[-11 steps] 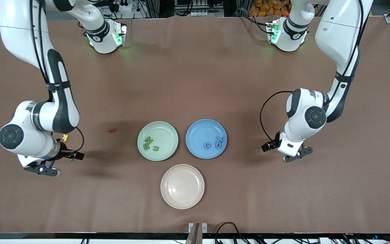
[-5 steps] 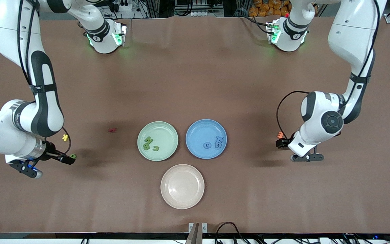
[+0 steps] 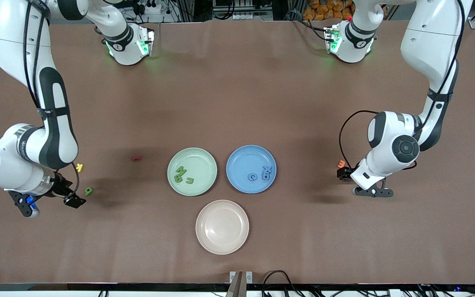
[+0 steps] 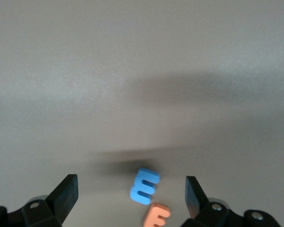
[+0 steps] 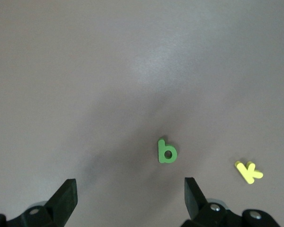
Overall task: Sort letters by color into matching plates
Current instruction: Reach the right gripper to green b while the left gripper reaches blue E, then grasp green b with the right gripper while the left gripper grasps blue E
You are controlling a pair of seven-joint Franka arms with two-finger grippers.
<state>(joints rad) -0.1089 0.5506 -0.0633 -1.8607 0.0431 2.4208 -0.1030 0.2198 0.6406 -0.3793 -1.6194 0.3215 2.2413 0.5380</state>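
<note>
The mint green plate (image 3: 203, 159) holds three green letters (image 3: 181, 173). The blue plate (image 3: 241, 158) beside it holds three blue letters (image 3: 260, 175). My right gripper (image 3: 26, 203) hangs open over the table at the right arm's end, near a green letter (image 3: 88, 191) and a yellow K (image 3: 80, 167). In the right wrist view the open gripper (image 5: 130, 201) is short of the green letter (image 5: 167, 151) and the K (image 5: 248, 171). My left gripper (image 3: 372, 192) is open above a blue E (image 4: 145, 186) and an orange letter (image 4: 156, 215), which also shows in the front view (image 3: 341, 164). The blue E is hidden in the front view.
A cream-beige plate (image 3: 222, 227) lies nearer to the front camera than the two coloured plates. A small red letter (image 3: 137, 158) lies on the brown table between the yellow K and the green plate.
My right arm has swung toward its end of the table and uncovered the green letter. My left arm moved toward its end, uncovered the orange letter, then nearly stopped.
</note>
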